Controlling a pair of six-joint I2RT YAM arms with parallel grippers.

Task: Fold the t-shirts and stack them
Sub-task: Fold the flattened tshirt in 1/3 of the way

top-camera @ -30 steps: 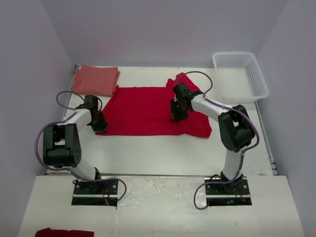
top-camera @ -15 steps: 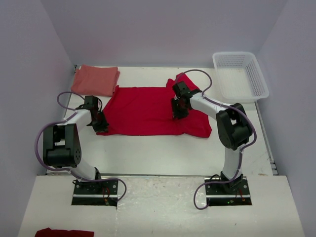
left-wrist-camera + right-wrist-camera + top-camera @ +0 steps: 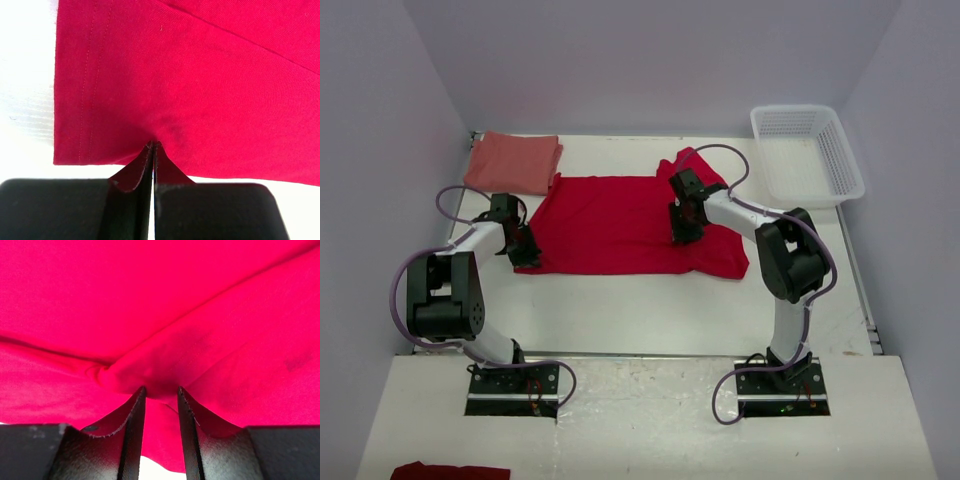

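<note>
White surface [image 3: 620,310], pale walls all round, and both arms are down on the bright red t-shirt [image 3: 620,225], which lies spread flat between them. The left end effector [image 3: 523,250] is clamped fully shut, with just a thin tuck of the shirt's near hem pinched at its tips. The stitched side edge runs off to its left. The right end effector [image 3: 682,228] is only part closed, its jaws parted over the red cloth, not yet gripping it, with creases fanning out ahead of it. Well beyond the left end effector sits the salmon t-shirt [image 3: 513,162], already folded. The basket [image 3: 807,152] stands off past the right one.

The danger, I reckon, is that sliver of hem on the left: any sharp pull and it could slide straight out. On the right, closing the jaws may catch more than one layer, so a lift could drag the whole shirt instead of turning a clean fold. If the two arms rise unevenly, the cloth twists.
</note>
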